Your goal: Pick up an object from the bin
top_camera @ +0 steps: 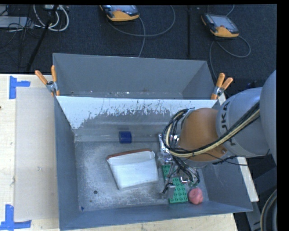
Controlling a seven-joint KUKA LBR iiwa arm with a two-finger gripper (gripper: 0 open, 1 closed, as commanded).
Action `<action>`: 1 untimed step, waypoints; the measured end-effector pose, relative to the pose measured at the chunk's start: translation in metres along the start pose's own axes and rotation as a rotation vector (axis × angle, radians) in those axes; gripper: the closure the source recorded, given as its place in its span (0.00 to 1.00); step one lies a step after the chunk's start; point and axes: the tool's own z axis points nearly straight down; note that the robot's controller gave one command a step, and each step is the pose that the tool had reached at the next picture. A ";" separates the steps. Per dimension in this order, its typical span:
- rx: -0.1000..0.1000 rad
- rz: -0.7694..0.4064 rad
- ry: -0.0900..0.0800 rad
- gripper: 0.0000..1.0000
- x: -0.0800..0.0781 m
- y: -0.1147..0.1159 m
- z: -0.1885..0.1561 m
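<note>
The bin (pixel 131 79) is grey, its floor speckled white. The small block (pixel 125 136) is dark blue, the tub (pixel 134 170) white with a reddish-brown rim, the studded brick (pixel 180 193) green, the ball (pixel 195 196) pink.

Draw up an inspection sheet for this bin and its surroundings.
Surface: grey metal bin; floor speckled, back wall scratched.
Job's things: green studded plate at the front right, under the gripper.
Clutter: pink ball close by the plate's right edge; white tub mid-floor; small blue block near the back wall.
Grippers: gripper low over the green plate; whether it holds anything cannot be told.
Cables: black and yellow cables looped round the orange wrist cover.
Surroundings: dark floor behind the bin, with two orange-edged handheld units and their leads.
</note>
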 end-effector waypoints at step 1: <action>0.000 -0.002 0.000 1.00 0.000 0.000 0.000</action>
